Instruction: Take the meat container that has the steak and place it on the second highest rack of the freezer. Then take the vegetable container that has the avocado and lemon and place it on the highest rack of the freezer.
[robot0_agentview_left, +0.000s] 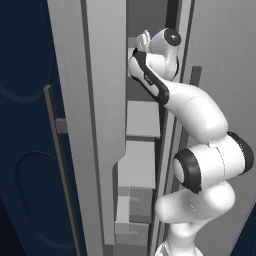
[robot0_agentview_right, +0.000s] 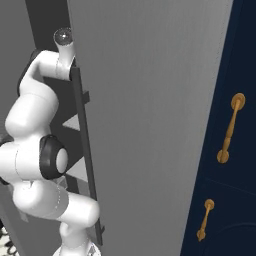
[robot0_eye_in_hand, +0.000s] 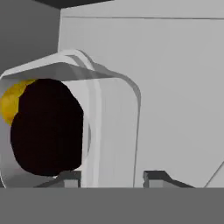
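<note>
A: Where's the arm (robot0_agentview_left: 200, 120)?
B: Bent up and reaching into the open freezer (robot0_agentview_left: 142, 120), hand high by the upper shelves.
A: And the fingers (robot0_eye_in_hand: 154, 177)?
B: Parted, straddling the container (robot0_eye_in_hand: 111, 127) wall, not squeezing it.
A: Contents?
B: Dark avocado (robot0_eye_in_hand: 46, 127), lemon (robot0_eye_in_hand: 13, 103) behind it. No readable writing.

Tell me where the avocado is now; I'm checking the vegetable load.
In the hand view the avocado sits at left inside the white container, hiding most of the lemon behind it, above the left fingertip.
</note>
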